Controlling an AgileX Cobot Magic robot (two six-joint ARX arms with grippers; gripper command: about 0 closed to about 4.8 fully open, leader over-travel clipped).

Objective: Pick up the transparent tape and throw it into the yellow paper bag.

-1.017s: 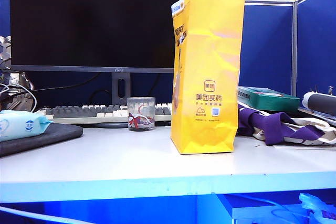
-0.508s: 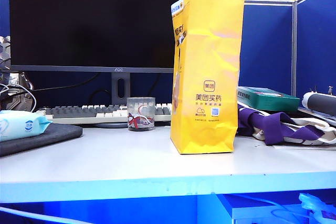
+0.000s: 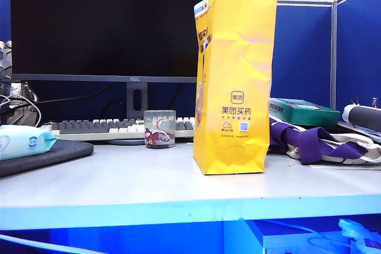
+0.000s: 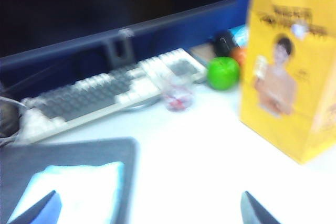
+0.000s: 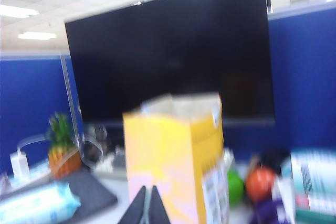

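The yellow paper bag (image 3: 236, 81) stands upright on the tabletop (image 3: 149, 176). The left gripper (image 4: 149, 208) hangs above the tabletop, fingers wide apart and empty. The right gripper (image 5: 147, 205) faces the bag, fingers together.

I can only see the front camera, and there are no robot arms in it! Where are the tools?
Observer: The left wrist view shows the left tool wide open, high over the table, near the wipes pack.
Operator: And the other one?
Observer: The right tool looks shut. It is held high, about level with the open top of the yellow paper bag, and points at it.
Operator: Is anything hiding behind the bag?
Observer: Yes, a green ball with an orange ball beside it.
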